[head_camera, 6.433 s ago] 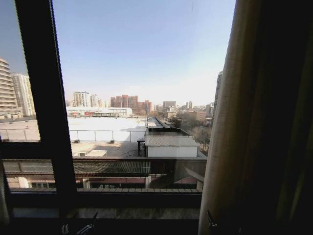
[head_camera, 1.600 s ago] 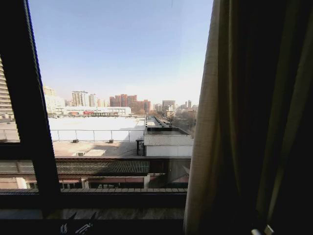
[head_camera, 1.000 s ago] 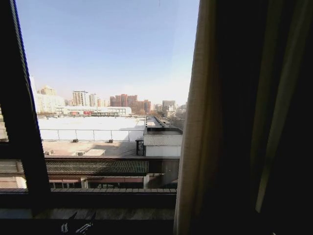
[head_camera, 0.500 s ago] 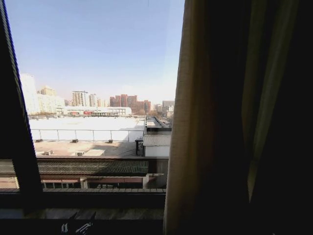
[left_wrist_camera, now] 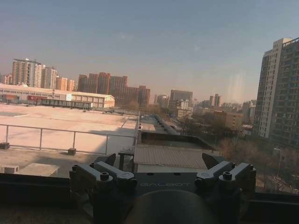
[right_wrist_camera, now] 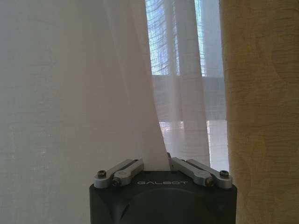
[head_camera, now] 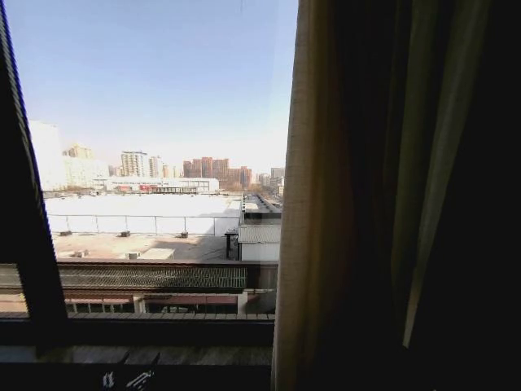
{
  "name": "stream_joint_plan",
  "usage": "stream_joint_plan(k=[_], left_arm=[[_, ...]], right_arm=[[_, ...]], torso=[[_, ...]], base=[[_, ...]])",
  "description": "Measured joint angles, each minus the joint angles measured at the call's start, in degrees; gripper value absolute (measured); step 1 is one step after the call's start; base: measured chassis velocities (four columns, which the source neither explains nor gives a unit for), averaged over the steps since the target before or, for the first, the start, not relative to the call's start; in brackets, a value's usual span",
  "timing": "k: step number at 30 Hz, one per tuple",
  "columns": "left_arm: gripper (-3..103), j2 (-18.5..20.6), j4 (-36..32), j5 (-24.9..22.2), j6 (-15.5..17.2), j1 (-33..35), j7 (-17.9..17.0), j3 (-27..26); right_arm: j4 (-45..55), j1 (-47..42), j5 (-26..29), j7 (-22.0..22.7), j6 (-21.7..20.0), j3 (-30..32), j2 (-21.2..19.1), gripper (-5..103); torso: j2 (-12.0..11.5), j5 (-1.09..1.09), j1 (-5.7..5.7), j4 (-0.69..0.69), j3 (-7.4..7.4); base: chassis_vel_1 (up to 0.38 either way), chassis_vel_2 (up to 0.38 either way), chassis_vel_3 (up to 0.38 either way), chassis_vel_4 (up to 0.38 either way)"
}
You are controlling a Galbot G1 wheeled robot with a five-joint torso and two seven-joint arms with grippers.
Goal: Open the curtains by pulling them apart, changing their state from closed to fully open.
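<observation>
The right gripper (right_wrist_camera: 155,164) has its jaws pinched on the curtains (head_camera: 383,195), bunched at the window's right. Best drag sideways steadily, keeping the pinch firm. The left gripper (left_wrist_camera: 161,175) waits, jaws wide.

We look out through bare glass at low rooftops (head_camera: 155,213) and distant towers (head_camera: 203,169) under clear sky, a dark window frame bar (head_camera: 28,236) at left, while the bunched curtains (head_camera: 342,204) hang in shadow at right.
</observation>
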Motion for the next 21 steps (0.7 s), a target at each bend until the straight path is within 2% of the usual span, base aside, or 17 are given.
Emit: stream_joint_plan(k=[10, 21], left_arm=[[100, -0.12, 0.00, 0.00, 0.01, 0.12, 0.01, -0.06], [100, -0.25, -0.70, 0.02, 0.12, 0.14, 0.02, 0.16]], right_arm=[[-3.49, 0.23, 4.99, -0.11, 0.06, 6.87, -3.32, 0], [-11.27, 2.04, 11.18, -0.66, 0.10, 13.28, -9.14, 0]], torso=[[0.00, -0.01, 0.00, 0.01, 0.00], [0.00, -0.01, 0.00, 0.01, 0.00]], base=[[0.000, 0.000, 0.000, 0.000], [0.000, 0.000, 0.000, 0.000]])
